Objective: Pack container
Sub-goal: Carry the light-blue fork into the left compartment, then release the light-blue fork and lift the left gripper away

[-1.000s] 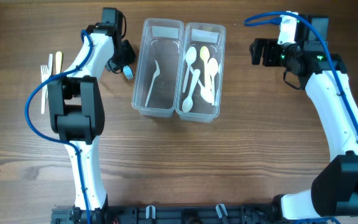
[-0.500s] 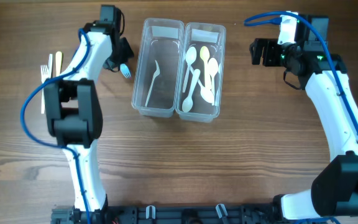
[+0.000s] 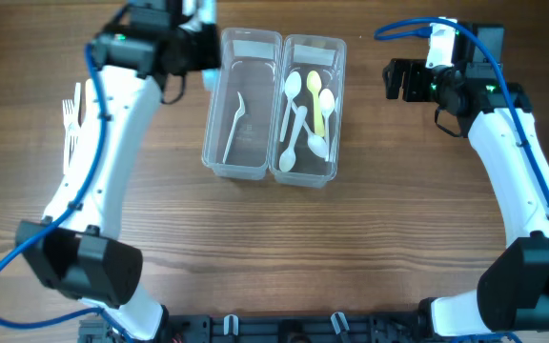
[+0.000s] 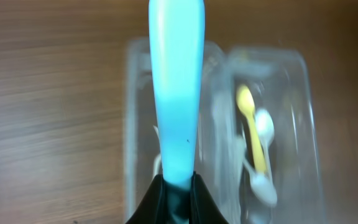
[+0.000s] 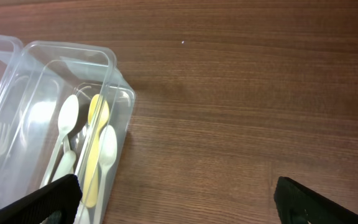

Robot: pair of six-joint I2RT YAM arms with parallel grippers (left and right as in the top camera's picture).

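Two tubs stand side by side, touching, at the far middle of the worktop [image 3: 274, 248]. The left tub [image 3: 219, 143] has a single fork [image 3: 233, 124] lying lengthwise in it, and the right tub [image 3: 336, 114] holds several spoons [image 3: 305, 110] lying across one another. Loose cutlery [image 3: 69, 119] lies on the worktop well to the left of the tubs, while the left claw [image 3: 198, 52] hangs at the far left corner of the left tub with a utensil [image 4: 174, 93] between its fingers, reaching over that tub. The right claw [image 3: 394, 79] sits to the right of the right tub, apart from it.
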